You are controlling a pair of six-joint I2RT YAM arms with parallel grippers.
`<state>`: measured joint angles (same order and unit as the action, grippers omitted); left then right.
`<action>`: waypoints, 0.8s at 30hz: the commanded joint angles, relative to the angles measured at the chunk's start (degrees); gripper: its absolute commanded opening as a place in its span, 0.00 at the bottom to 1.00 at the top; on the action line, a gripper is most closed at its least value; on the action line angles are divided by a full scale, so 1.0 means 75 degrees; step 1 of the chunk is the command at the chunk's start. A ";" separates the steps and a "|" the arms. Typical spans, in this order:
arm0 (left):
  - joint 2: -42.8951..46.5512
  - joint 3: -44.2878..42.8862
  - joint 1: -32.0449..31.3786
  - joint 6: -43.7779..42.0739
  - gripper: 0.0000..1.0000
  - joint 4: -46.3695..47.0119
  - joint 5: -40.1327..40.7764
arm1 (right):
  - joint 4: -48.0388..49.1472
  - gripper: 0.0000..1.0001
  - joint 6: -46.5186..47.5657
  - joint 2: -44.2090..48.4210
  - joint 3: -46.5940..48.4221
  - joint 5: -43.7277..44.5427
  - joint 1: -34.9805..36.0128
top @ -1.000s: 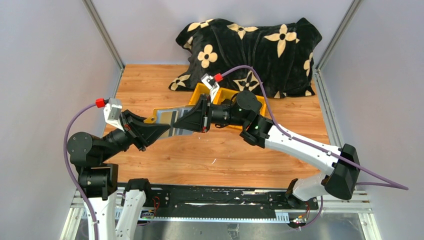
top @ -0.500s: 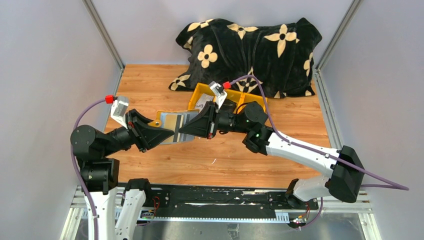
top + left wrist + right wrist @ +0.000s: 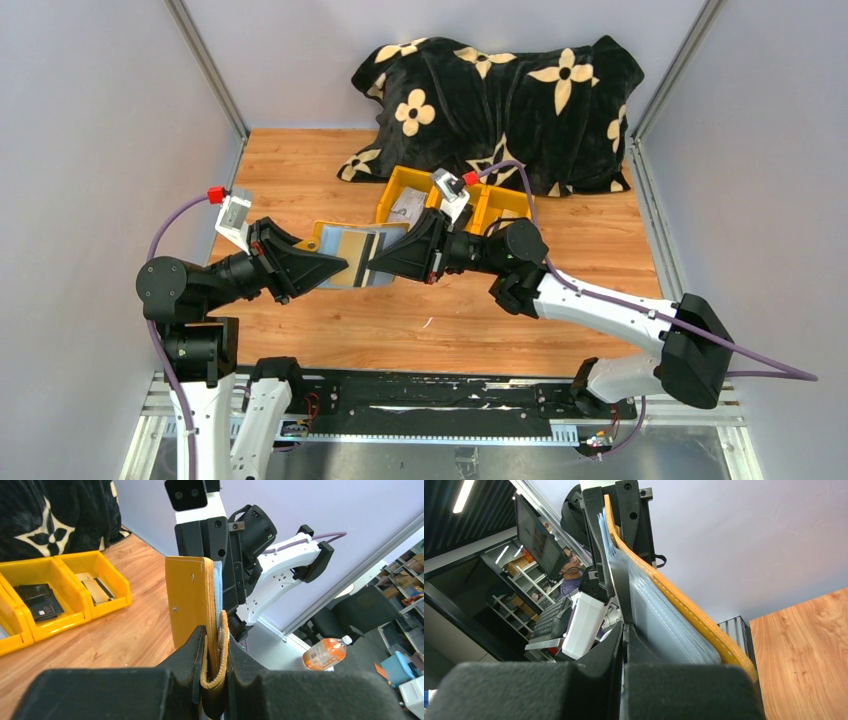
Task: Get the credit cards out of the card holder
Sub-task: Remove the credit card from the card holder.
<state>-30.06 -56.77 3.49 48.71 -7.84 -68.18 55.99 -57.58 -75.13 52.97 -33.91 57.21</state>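
The mustard-yellow card holder (image 3: 338,240) hangs open in the air between my two grippers, above the table's middle left. My left gripper (image 3: 338,270) is shut on its folded yellow edge and snap tab; the left wrist view shows the card holder (image 3: 190,600) standing up from the left gripper (image 3: 212,630). My right gripper (image 3: 374,264) is shut on a thin pale credit card (image 3: 366,246) at the holder's open side. In the right wrist view the right gripper (image 3: 624,628) pinches that thin edge next to the grey sleeves (image 3: 659,615).
A yellow three-compartment bin (image 3: 400,185) stands behind the grippers, with a black pouch (image 3: 40,602) and flat cards (image 3: 97,587) in it. A black flowered blanket (image 3: 500,90) lies at the back. Grey walls close both sides.
The right arm has swung right and toward the near edge, and the left wrist has shifted slightly. The card holder has moved a little nearer. Both grippers have kept their hold.
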 commanded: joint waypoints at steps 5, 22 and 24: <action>0.0058 -0.0102 -0.0066 0.0248 0.06 0.0352 -0.0108 | 0.0800 0.06 -0.0325 0.0016 -0.0042 -0.0038 -0.0105; 0.0133 -0.0226 -0.0067 -0.0332 0.00 -0.0209 0.0255 | 0.0796 0.00 -0.0370 -0.0293 0.0498 -0.0215 -0.0103; 0.0102 -0.0264 -0.0066 -0.0365 0.00 -0.0252 0.0314 | 0.0791 0.00 -0.0329 -0.0152 0.0311 -0.0191 -0.0142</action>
<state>-29.52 -56.97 3.27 47.18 -8.97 -66.19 59.59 -60.53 -78.30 56.84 -34.94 56.84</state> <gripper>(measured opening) 0.135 0.008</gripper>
